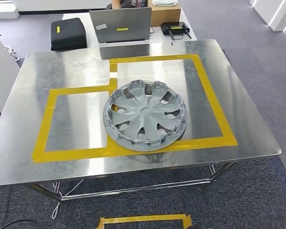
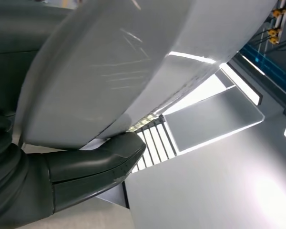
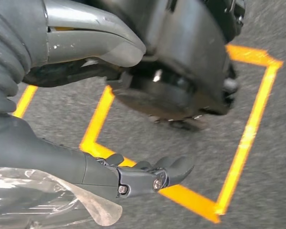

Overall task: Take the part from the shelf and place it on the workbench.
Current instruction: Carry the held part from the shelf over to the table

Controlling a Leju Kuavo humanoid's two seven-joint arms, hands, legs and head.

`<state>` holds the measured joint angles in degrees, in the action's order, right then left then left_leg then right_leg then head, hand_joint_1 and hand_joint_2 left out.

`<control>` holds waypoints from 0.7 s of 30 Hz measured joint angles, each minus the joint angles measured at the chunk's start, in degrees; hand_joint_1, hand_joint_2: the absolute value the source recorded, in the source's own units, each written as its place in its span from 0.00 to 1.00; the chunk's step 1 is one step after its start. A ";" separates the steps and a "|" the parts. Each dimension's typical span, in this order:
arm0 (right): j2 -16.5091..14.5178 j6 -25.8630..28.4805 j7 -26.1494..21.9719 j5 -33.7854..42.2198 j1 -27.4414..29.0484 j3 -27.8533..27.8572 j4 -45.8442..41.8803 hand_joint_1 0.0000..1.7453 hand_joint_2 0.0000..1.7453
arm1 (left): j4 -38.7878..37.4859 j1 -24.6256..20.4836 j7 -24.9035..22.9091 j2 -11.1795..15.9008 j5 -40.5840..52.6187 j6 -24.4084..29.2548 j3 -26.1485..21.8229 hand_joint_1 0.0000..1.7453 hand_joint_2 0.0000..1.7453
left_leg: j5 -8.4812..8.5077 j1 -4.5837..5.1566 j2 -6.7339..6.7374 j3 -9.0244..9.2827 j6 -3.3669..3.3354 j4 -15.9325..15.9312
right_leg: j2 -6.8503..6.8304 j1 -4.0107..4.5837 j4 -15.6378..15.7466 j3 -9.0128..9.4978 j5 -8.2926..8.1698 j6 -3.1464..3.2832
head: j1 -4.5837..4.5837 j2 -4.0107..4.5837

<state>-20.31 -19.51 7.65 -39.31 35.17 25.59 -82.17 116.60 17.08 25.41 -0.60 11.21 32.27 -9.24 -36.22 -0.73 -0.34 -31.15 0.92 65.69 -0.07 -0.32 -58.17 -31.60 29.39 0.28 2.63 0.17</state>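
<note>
Fingers (image 3: 148,176) over taped floor — hubcap (image 1: 145,116) apart, on workbench (image 1: 33,81)

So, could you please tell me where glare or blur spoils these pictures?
Head view: sharp, with bright reflections on the steel workbench around the hubcap. Left wrist view: ceiling lights glare, and a pale surface close to the camera is blurred. Right wrist view: the right hand and floor tape are slightly soft.

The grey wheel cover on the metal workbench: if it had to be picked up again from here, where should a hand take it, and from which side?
Probably the near rim of the wheel cover. It lies flat, inner side up, its near edge closest to the robot at the front of the workbench. The raised clip ring gives fingers an edge to hook. The spoke openings are a fallback.
</note>
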 joint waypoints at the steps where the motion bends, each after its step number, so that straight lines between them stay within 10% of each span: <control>1: 0.00 -0.22 -0.51 -0.27 -0.42 0.07 0.40 0.00 1.00 | -0.07 0.05 -0.49 0.12 0.34 -0.41 -0.22 1.00 1.00 | -1.29 -0.10 0.00 -2.29 0.22 3.80 | -0.03 -0.02 0.06 0.42 0.28 0.12 | -0.06 0.00; 4: 0.00 -0.63 -1.48 -0.64 -1.35 0.43 1.60 0.00 1.00 | -0.38 0.21 -2.23 0.62 1.56 -2.28 -0.64 1.00 1.00 | 0.00 -0.37 0.01 -6.51 0.68 8.07 | 0.05 -0.05 0.05 1.83 1.36 0.03 | -0.05 0.00; 8: 0.00 -1.12 -1.64 -0.92 -2.28 1.20 2.74 0.00 1.00 | -1.48 0.02 -5.59 2.43 5.43 -5.83 -0.65 1.00 1.00 | 7.97 -0.35 0.14 -2.92 0.38 -3.42 | 0.17 -0.01 -0.02 3.23 3.17 -1.19 | -0.22 0.01; 21: 0.02 -3.88 -6.35 -8.87 -5.49 4.49 5.72 0.00 1.00 | -18.05 -10.59 -16.08 11.43 17.82 -15.78 2.01 1.00 1.00 | 7.23 -0.08 0.06 -1.96 -0.91 -5.67 | 0.03 0.21 1.32 3.78 3.30 -1.51 | 0.49 0.00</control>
<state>-20.28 -23.39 1.30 -48.18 29.68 30.08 -76.45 98.55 6.49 9.33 10.83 29.03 16.49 -7.23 -28.99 -0.81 -0.28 -33.11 0.01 60.02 -0.03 -0.11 -56.85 -27.81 32.69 -1.23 3.11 0.17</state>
